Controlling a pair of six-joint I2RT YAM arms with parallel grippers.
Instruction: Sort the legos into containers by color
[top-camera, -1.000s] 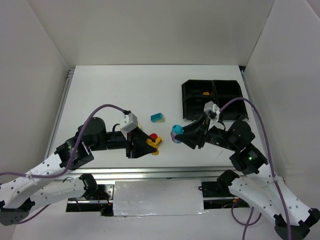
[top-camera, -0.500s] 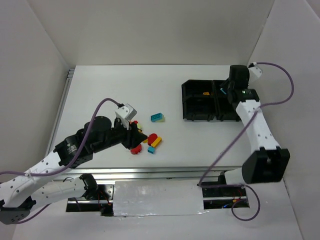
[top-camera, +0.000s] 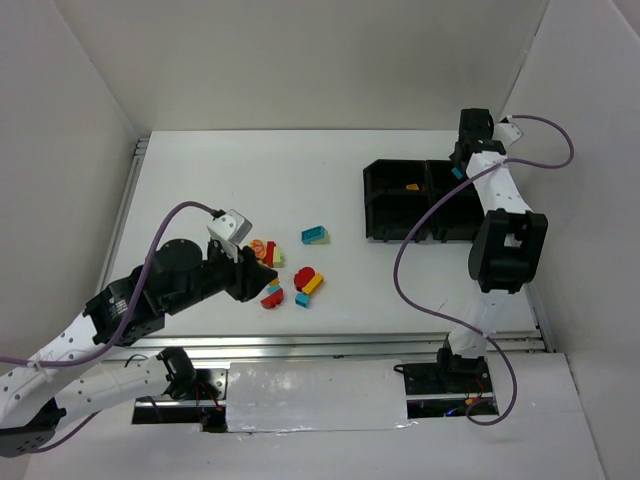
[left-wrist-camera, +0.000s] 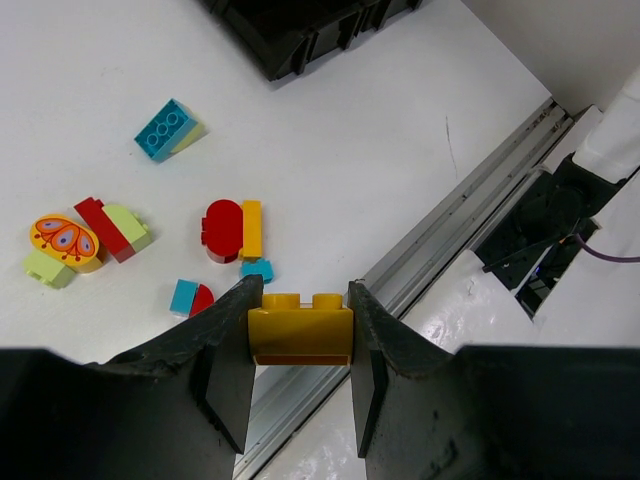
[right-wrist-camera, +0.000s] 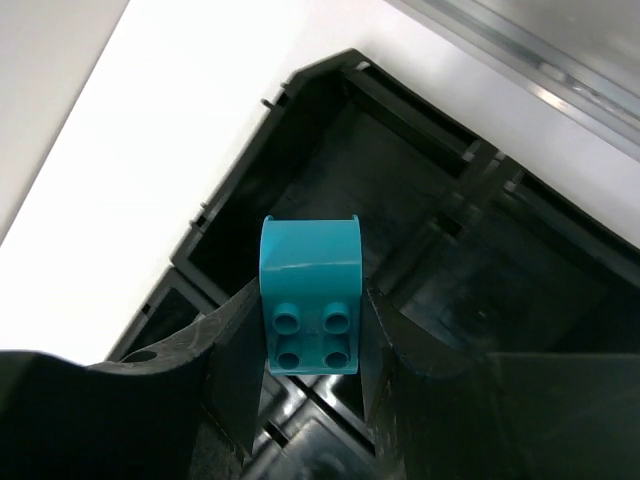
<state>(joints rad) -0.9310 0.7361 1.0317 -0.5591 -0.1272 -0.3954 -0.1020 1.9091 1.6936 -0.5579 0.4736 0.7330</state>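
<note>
Our left hand (left-wrist-camera: 300, 300) is clenched on an orange-yellow brick (left-wrist-camera: 300, 335) near the bench (left-wrist-camera: 350, 150) edge, loose legos (left-wrist-camera: 222, 228) lying beyond; our right hand (right-wrist-camera: 310, 300) grasps a teal brick (right-wrist-camera: 309, 265) over the black tray (right-wrist-camera: 245, 175)

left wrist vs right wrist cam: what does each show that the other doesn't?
Left wrist only: the left gripper shut on a yellow brick; loose on the table lie a loose teal brick, a red brick and others.
Right wrist only: the right gripper shut on the held teal brick, with the open compartments of the tray behind it.
Both: the black tray and the white table.
</note>
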